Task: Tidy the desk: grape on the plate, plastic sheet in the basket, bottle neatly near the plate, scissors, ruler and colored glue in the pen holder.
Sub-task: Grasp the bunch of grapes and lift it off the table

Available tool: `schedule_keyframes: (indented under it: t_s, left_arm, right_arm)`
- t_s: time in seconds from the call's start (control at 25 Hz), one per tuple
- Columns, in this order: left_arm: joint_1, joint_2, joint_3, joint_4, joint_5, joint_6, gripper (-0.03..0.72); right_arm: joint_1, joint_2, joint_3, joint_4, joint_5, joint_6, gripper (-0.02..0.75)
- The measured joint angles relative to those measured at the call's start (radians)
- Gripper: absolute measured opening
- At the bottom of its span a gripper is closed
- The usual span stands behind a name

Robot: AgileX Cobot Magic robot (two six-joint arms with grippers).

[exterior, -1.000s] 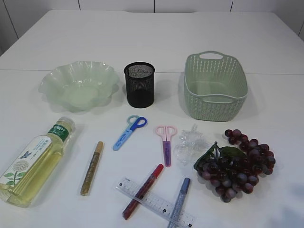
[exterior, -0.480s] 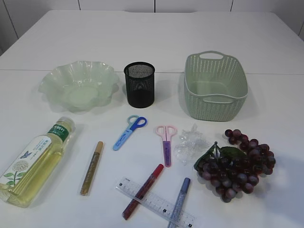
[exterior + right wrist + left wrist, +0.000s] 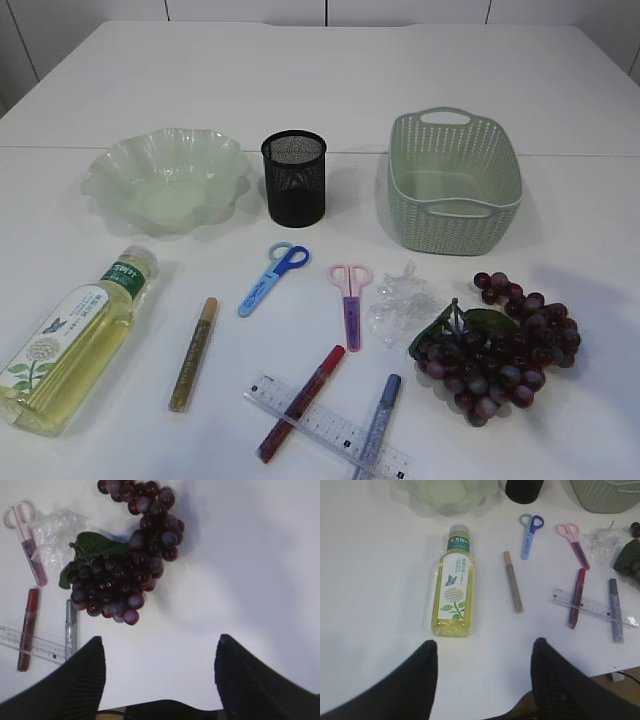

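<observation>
Nothing has been tidied yet, as far as I can see. The plate [image 3: 165, 180] at the far left sits empty, as do the pen holder [image 3: 294, 178] beside it and the basket [image 3: 453, 180] to the right. The grapes [image 3: 497, 347] lie on the desk [image 3: 320, 80] at the near right, touching the crumpled plastic sheet [image 3: 400, 300]. The bottle [image 3: 72, 342] lies on its side at the near left, pointing up towards the plate. The blue scissors [image 3: 272, 277] and pink scissors [image 3: 350, 300] lie flat in the middle. Nearer still are the gold glue stick [image 3: 193, 352], then the red glue stick [image 3: 300, 402] and blue glue stick [image 3: 376, 426], both crossing the ruler [image 3: 328, 426]. The left gripper [image 3: 484, 680] hangs partly open and empty near of the bottle's base; the right gripper [image 3: 160, 672] hangs wide open and empty just near of the grapes. Every item is left to do.
</observation>
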Motion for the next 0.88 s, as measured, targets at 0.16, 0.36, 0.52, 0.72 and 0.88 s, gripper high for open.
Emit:
schedule_keyframes:
  t_s: [0.16, 0.36, 0.52, 0.72, 0.88]
  left_arm:
    - [0.000, 0.137, -0.055, 0.000, 0.000, 0.002, 0.434]
    - [0.000, 0.269, -0.121, 0.002, -0.018, 0.021, 0.434]
    - [0.000, 0.304, -0.150, 0.002, -0.058, 0.027, 0.434]
    - [0.000, 0.304, -0.156, 0.002, -0.063, 0.042, 0.434]
    - [0.000, 0.304, -0.156, 0.000, -0.061, 0.043, 0.434]
  right_arm:
    - [0.000, 0.078, -0.060, 0.000, -0.034, 0.000, 0.531]
    - [0.000, 0.193, -0.117, 0.000, -0.010, -0.006, 0.532]
    - [0.000, 0.301, -0.156, 0.000, -0.001, -0.009, 0.576]
    - [0.000, 0.432, -0.192, 0.000, -0.003, -0.009, 0.594]
    - [0.000, 0.520, -0.223, 0.000, -0.026, -0.013, 0.594]
